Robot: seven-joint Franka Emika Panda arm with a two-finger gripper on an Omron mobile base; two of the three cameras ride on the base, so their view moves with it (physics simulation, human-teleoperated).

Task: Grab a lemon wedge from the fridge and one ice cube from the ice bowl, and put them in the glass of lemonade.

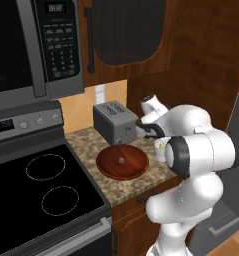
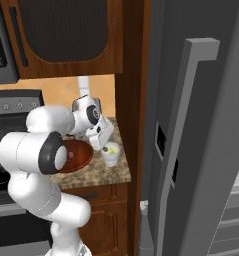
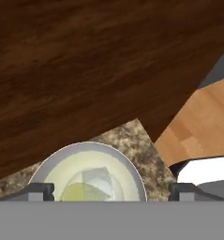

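The glass of lemonade [image 3: 92,154] stands on the granite counter right of the ice bowl [image 1: 122,161]. In the pale yellow liquid float a yellow-green lemon wedge [image 3: 79,192] and a pale grey ice cube [image 3: 97,177]. My gripper [image 3: 111,192] hangs just above the glass [image 2: 111,153], open and holding nothing. In the right base view the gripper [image 2: 104,142] points down at the glass. Another small ice cube [image 1: 121,160] lies in the middle of the wooden bowl. The grey fridge [image 2: 191,150] stands close on the right.
A grey toaster [image 1: 115,121] sits behind the bowl against the wall. A black stove top [image 1: 36,195] lies left of the counter, with a microwave [image 1: 36,45] and wooden cabinets [image 1: 126,35] above. A dark wood panel [image 2: 131,100] separates the counter from the fridge.
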